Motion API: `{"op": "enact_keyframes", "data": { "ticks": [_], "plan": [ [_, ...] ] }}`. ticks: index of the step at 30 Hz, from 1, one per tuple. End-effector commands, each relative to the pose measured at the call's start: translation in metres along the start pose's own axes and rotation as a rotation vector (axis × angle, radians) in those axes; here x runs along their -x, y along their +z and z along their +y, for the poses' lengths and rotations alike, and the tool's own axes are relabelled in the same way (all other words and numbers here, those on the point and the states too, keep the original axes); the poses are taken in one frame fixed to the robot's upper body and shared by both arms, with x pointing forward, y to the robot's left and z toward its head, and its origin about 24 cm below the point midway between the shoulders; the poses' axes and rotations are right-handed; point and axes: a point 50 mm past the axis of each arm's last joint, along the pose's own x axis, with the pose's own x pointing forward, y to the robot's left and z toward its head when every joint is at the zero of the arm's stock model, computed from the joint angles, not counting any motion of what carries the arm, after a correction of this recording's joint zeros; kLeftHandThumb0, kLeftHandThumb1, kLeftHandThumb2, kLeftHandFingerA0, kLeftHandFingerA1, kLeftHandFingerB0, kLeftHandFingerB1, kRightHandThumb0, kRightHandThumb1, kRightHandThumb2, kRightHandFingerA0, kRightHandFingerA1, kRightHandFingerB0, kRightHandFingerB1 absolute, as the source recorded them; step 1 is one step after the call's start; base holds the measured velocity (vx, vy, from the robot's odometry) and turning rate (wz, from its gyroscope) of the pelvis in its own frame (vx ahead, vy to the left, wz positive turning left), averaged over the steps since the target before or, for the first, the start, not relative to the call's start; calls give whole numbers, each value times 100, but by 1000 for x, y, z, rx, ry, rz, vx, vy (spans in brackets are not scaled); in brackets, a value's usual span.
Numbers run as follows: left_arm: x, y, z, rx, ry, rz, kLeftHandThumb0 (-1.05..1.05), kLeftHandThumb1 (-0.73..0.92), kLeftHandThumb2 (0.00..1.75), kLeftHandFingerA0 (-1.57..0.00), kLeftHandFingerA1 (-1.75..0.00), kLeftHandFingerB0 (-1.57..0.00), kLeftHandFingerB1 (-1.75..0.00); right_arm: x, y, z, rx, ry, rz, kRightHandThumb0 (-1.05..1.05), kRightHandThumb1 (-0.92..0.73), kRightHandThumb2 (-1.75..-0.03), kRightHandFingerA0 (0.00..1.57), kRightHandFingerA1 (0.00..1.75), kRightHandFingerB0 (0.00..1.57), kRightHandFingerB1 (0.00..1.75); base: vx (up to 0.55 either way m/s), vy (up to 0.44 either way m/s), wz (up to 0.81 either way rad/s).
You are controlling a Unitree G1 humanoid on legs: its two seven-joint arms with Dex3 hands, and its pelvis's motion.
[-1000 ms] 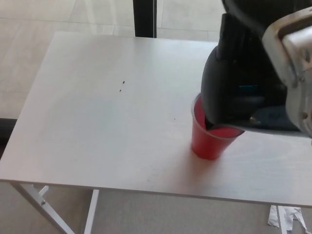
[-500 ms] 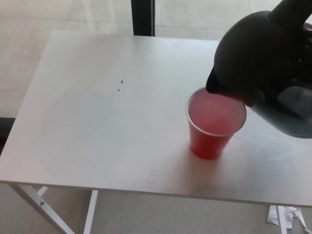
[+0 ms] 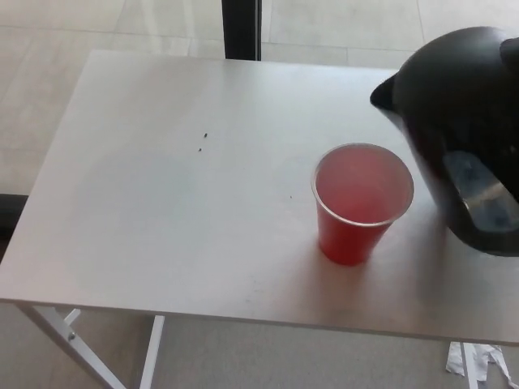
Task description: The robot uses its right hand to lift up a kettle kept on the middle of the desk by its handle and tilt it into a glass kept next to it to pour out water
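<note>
Item: one translucent red plastic cup point(image 3: 362, 203), upright on a pale grey rectangular desk point(image 3: 162, 194), taken here as the landmark. The cup stood toward the desk's right half, its open mouth showing a pinkish interior; whether it held water could not be told. Item: one black rounded plastic kettle point(image 3: 458, 130), just to the right of the cup and slightly behind it, cut off by the picture's right edge, its spout pointing left toward the cup but clear of the rim, not over the mouth. The kettle was still tilted toward the cup; whether its base rested on the desk or hung just above it could not be told. A bluish water-level window showed on its lower side, right of the cup. Neither robot hand was visible; the handle lay out of frame, so the right hand's grip could not be told. Two small dark specks lay well left of the cup. Step judged: pouring apparently over, kettle being returned. Next move called for: settling the kettle flat beside the cup without knocking it, then letting go of the handle.
</note>
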Motion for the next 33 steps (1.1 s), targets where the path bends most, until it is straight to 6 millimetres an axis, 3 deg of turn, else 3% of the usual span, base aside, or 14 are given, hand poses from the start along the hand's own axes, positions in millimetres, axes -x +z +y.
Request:
{"op": "enact_keyframes", "data": {
  "ticks": [1,4,6,7,11,13,14,19,23,24,27,28,30,33],
  "plan": [
    [3,-3,8,-11,28,12,-105,47,134,-56,-59,-41,-87,7,-57,18,-527,-59,245,-28,-72,-60,70,167,55,121,0,0,0],
    [4,-4,7,-4,27,9,-105,63,107,-54,-63,-43,-89,7,-66,23,-642,-58,314,-13,-53,-85,93,175,64,124,0,0,0],
    [4,-6,8,-11,28,8,-105,49,134,-56,-57,-40,-86,9,-70,25,-651,-54,340,-19,-58,-88,86,175,58,119,0,0,0],
    [5,-3,8,-13,23,0,-105,61,107,-55,-65,-44,-92,8,-73,26,-680,-65,368,-19,-67,-76,94,169,29,61,0,0,0],
    [4,-5,8,-2,33,10,-105,50,137,-55,-59,-41,-91,6,-86,26,-736,-68,413,-20,-67,-77,88,175,46,118,0,0,0],
    [4,-5,9,-5,35,11,-105,50,137,-55,-59,-41,-91,6,-88,26,-752,-65,418,-20,-67,-77,88,175,46,118,0,0,0],
    [3,-5,10,-8,41,17,-105,50,137,-56,-57,-40,-88,5,-95,28,-763,-55,451,-22,-71,-76,93,175,51,83,0,0,0],
    [3,-6,9,8,36,12,-105,50,136,-56,-59,-42,-90,11,-114,34,-819,2,374,-17,-76,-82,89,175,54,152,0,0,0],
    [4,-7,10,9,40,15,-105,51,136,-56,-59,-42,-89,22,-119,41,-774,51,261,-11,-47,-118,96,175,81,158,0,0,0],
    [4,-6,10,7,41,12,-105,65,105,-56,-62,-43,-90,25,-118,42,-774,62,230,-17,-46,-117,126,147,106,133,0,0,0],
    [5,-5,11,3,42,13,-105,64,106,-56,-62,-43,-90,33,-117,48,-767,126,144,-11,-51,-117,99,175,83,163,0,0,0],
    [5,-5,11,-1,41,14,-105,65,106,-56,-61,-43,-88,36,-117,49,-764,155,108,-16,-49,-114,127,143,108,129,0,0,0],
    [5,-6,11,-1,38,12,-105,65,106,-55,-62,-43,-89,37,-116,50,-738,190,103,-16,-50,-112,99,173,88,122,0,0,0],
    [6,-7,11,-4,35,10,-105,65,106,-55,-63,-42,-89,39,-116,49,-733,288,147,-41,-63,-61,91,129,54,49,0,0,0]
  ]
}}
